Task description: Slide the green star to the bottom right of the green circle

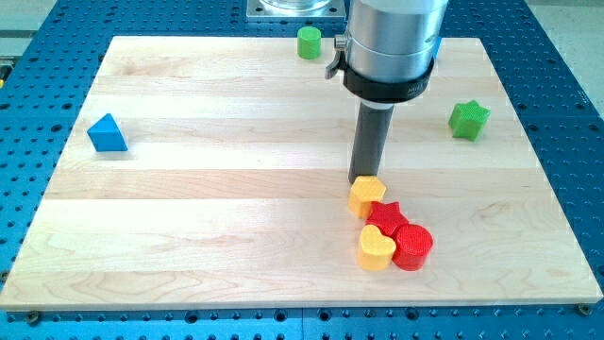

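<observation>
The green star lies near the board's right edge, in the upper half. The green circle stands at the board's top edge, left of the arm's grey body. My tip is at the end of the dark rod near the board's middle, touching or just above the top edge of a yellow block. The tip is far left of and below the green star, and well below the green circle.
Below the tip a cluster sits together: the yellow block, a red star, a yellow heart and a red cylinder. A blue triangle lies at the left. The wooden board lies on a blue perforated table.
</observation>
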Robot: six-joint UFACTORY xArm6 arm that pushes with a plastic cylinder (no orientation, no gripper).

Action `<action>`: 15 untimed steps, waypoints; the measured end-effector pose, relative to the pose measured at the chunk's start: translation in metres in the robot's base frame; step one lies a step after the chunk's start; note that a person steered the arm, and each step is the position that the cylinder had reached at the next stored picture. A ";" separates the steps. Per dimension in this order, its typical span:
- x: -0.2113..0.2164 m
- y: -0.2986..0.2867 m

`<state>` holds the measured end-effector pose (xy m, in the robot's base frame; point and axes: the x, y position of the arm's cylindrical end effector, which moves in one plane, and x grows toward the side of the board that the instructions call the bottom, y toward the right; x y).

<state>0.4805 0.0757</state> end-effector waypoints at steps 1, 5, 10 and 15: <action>-0.013 -0.018; -0.069 -0.140; -0.045 0.040; -0.106 0.158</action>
<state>0.3747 0.2339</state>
